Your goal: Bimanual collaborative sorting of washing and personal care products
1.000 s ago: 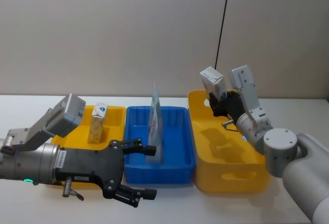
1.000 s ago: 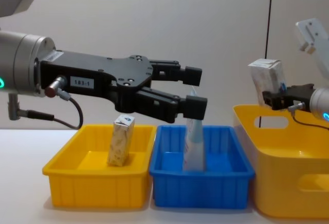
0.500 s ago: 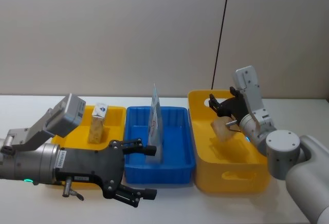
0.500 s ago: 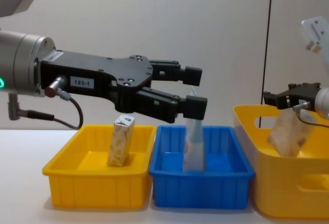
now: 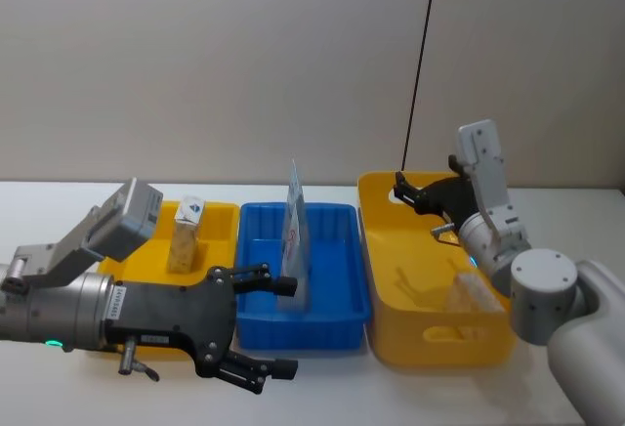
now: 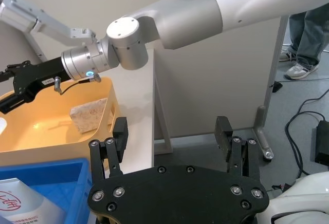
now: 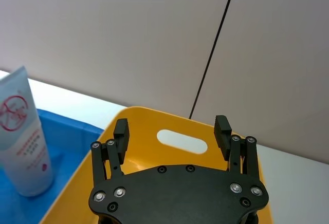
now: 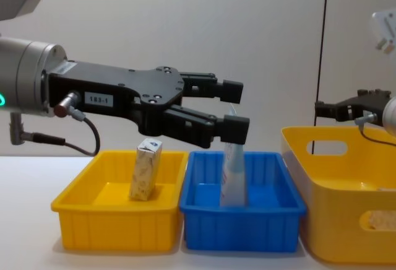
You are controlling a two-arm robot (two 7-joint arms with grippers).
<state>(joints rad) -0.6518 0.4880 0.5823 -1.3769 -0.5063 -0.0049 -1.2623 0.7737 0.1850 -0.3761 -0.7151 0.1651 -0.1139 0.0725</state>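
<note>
Sorting looks close to finished, judging from how things lie: every product that I can see is inside a bin. The right gripper [image 5: 405,191] hangs over the far part of the big bin [image 5: 420,279]. Its fingers are spread wide with nothing between them, and the right wrist view confirms this. The right carton [image 5: 472,294] lies on the floor of this bin at the near right corner. In the head view it is at about 5 o'clock from that gripper, well below it and apart from the fingers. It is not upright; it leans tilted at the wall, and in the left wrist view its long axis slants along the bin's side. The right arm is clearly the nearer one to it, so if this carton must be picked, the gripper would need to go down and toward the robot, I think. The left gripper [image 5: 278,319] is also wide open and empty, and it hovers above the near rim of the blue bin [image 5: 332,250]. From it the tube [image 5: 293,240] stands upright at about 12 o'clock in the blue bin, flat end up. The left carton [image 5: 186,235] stands upright at about 10 o'clock in the small bin [image 5: 220,226]. Both are nearer to the left arm.
</note>
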